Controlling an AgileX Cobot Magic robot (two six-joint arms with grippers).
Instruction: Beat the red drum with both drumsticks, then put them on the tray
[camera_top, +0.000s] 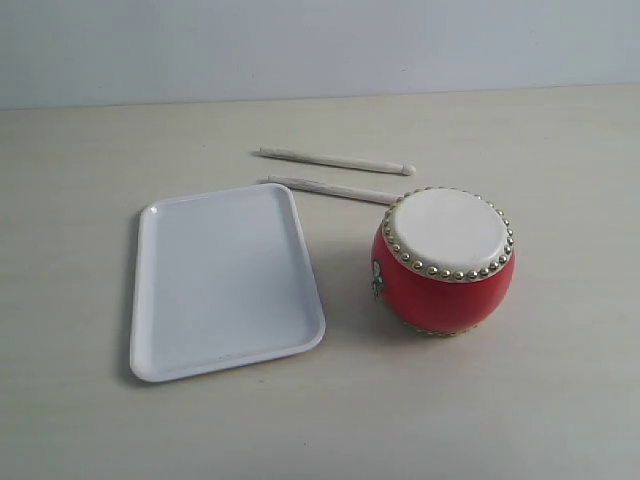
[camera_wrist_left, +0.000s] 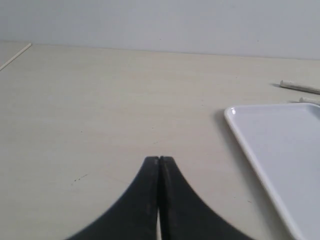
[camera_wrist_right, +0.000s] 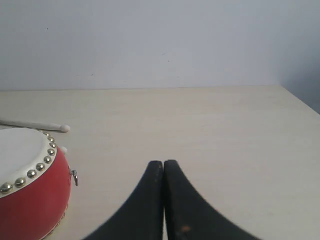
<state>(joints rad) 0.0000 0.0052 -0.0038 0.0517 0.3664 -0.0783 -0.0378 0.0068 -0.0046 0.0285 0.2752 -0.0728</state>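
Lying almost parallel on the desk (camera_top: 520, 400), the two drumsticks (camera_top: 335, 160) are at the far side, behind the tray (camera_top: 225, 285) on the left and the red drum (camera_top: 445, 262) on the right, and the nearer stick ends behind the drum. The left pincer (camera_wrist_left: 159, 161) and the right pincer (camera_wrist_right: 163, 163) are both clenched and empty, apart from the sticks. These sticks seem light, stiff and ready to roll, so each should be taken across its thicker left part, keeping the bead tip free.
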